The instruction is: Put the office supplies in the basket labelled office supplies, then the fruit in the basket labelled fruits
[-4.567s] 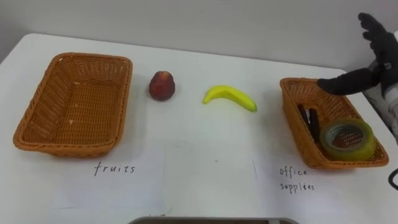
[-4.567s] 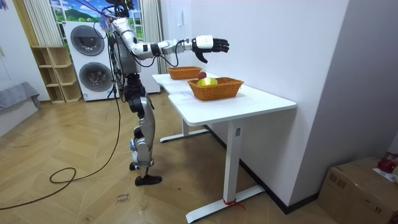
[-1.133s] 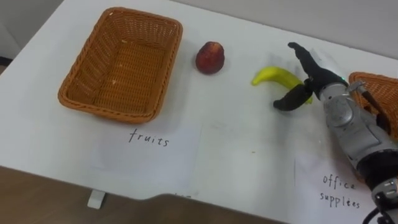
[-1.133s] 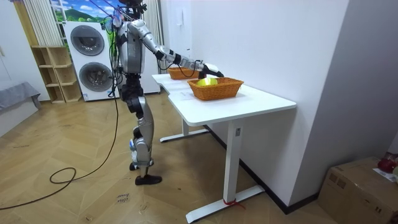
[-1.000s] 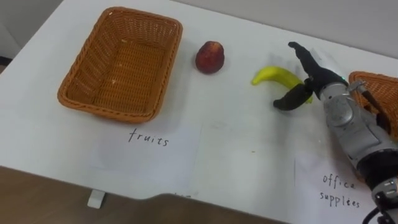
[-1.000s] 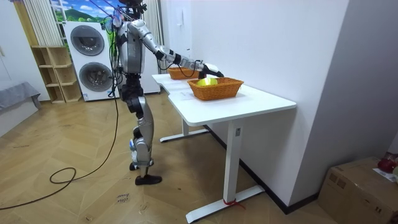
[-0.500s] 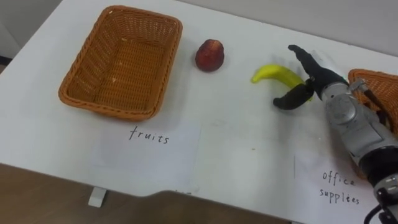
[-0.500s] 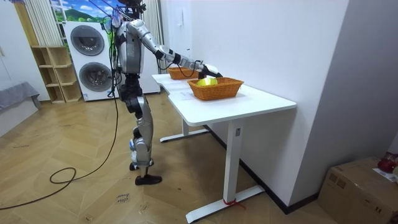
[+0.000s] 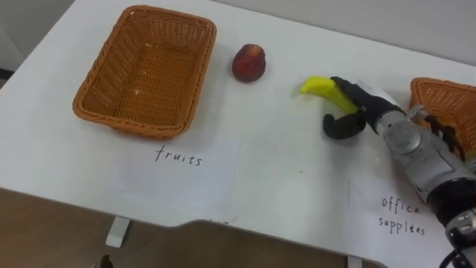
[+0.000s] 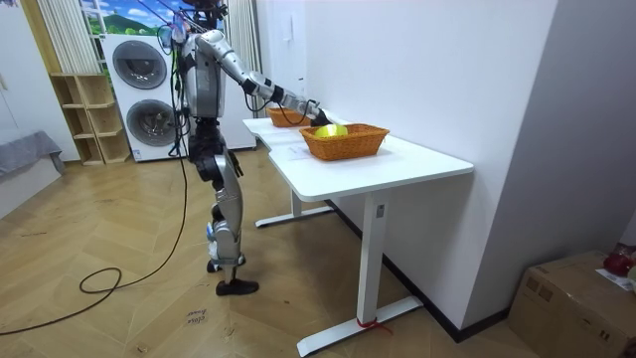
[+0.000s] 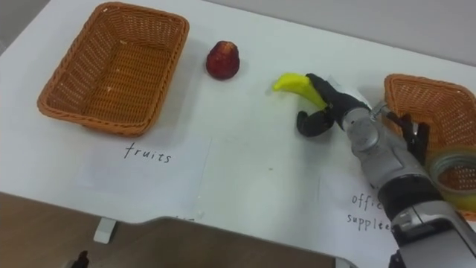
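Banana [image 9: 313, 85] is flanked at its right end by the right robot hand [image 9: 355, 104], low on the counter [image 9: 282, 164]. Red fruit [image 9: 248, 62] is seen between it and the fruits basket [image 9: 130, 128].

The right hand [image 9: 358, 103] has black fingers and a pale grey back plate. Its forearm is a silver-grey cylinder with a dark band. Torso and legs are silver-grey.
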Robot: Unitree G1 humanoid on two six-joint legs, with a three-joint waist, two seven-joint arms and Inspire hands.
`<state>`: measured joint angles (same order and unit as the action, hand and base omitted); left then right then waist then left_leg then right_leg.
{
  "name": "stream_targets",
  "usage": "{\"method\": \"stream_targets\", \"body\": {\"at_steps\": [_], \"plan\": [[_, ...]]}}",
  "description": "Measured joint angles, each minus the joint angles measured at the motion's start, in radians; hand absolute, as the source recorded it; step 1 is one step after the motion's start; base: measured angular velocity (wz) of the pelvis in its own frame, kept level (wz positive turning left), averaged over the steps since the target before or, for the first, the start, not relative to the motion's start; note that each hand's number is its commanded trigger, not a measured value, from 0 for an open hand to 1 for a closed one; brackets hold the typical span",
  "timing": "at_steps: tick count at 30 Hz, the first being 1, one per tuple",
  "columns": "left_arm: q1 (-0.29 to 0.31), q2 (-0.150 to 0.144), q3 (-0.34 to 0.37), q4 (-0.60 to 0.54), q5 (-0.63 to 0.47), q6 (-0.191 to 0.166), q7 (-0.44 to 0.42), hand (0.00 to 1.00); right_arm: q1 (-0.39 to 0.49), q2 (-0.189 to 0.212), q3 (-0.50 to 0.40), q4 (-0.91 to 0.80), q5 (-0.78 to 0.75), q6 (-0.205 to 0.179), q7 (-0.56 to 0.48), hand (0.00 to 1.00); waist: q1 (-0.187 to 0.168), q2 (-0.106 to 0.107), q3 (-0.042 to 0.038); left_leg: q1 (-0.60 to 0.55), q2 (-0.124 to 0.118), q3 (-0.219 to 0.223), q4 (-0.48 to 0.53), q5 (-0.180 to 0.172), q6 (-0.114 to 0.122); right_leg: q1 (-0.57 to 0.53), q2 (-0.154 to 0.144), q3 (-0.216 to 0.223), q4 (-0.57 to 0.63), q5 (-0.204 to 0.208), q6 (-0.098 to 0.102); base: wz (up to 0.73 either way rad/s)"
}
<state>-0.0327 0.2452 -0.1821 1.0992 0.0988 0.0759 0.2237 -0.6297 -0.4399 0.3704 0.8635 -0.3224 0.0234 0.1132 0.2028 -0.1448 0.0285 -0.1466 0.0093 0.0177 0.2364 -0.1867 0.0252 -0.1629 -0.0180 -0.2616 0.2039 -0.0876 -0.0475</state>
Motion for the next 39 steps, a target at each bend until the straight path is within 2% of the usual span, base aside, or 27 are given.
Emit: {"method": "stream_targets", "body": {"at_steps": [5,14,15,16,22,27,33,39], "plan": [[0.001,0.005,0.0,0.0,-0.01,0.0,0.0,0.0,-0.001,0.0,-0.001,0.018,-0.001,0.0,0.003,0.0,0.006,-0.002,-0.0012,0.0,0.0,-0.003,0.0,0.001,0.0,0.001,-0.001,-0.004,0.0,0.0,0.0,0.02],[0.004,0.005,0.0,0.004,-0.009,-0.001,-0.019,0.0,-0.012,0.0,0.0,0.029,-0.002,0.006,0.029,0.0,-0.003,-0.003,-0.0015,-0.002,-0.004,-0.022,-0.001,0.002,0.0,0.005,-0.005,-0.031,-0.002,0.0,-0.001,0.03],[0.004,0.005,0.0,0.004,-0.009,-0.001,-0.02,0.0,-0.014,0.0,0.0,0.029,-0.002,0.01,0.031,0.35,-0.003,-0.003,-0.0014,-0.002,-0.004,-0.022,-0.002,0.002,0.0,0.005,-0.005,-0.031,-0.002,0.0,-0.001,0.0],[0.004,0.005,0.0,0.004,-0.009,-0.001,-0.02,0.0,-0.015,0.0,0.0,0.029,-0.002,0.011,0.032,1.0,-0.002,-0.003,-0.0014,-0.002,-0.004,-0.022,-0.003,0.002,0.0,0.005,-0.005,-0.03,-0.002,0.0,-0.001,0.0],[0.004,0.007,-0.001,0.003,-0.009,-0.001,-0.02,0.0,-0.021,-0.005,0.0,0.027,-0.004,0.012,0.013,1.0,-0.001,-0.008,-0.0002,-0.001,-0.004,-0.022,-0.008,0.003,-0.001,0.003,-0.005,-0.03,-0.002,0.0,-0.001,0.0],[0.003,0.014,-0.001,0.002,-0.009,-0.003,-0.02,0.0,-0.042,-0.032,0.001,0.025,-0.035,0.021,-0.016,1.0,0.013,-0.009,-0.0008,0.0,-0.004,-0.022,-0.014,0.003,-0.001,0.003,-0.002,-0.034,-0.003,0.0,-0.001,0.0],[0.001,0.017,0.0,0.003,-0.01,-0.019,-0.02,0.0,-0.042,-0.037,0.0,0.024,-0.063,0.022,-0.037,1.0,0.022,-0.011,-0.0002,0.006,-0.004,-0.022,-0.014,0.003,-0.001,0.005,-0.001,-0.04,-0.005,0.0,-0.001,0.0],[0.005,0.017,0.0,0.002,-0.01,-0.019,-0.019,0.0,-0.031,-0.038,0.0,0.012,-0.035,0.022,-0.024,1.0,0.023,-0.011,0.0002,0.013,-0.004,-0.022,-0.023,0.003,-0.001,0.009,-0.002,-0.04,-0.006,0.0,0.0,0.0]]}}
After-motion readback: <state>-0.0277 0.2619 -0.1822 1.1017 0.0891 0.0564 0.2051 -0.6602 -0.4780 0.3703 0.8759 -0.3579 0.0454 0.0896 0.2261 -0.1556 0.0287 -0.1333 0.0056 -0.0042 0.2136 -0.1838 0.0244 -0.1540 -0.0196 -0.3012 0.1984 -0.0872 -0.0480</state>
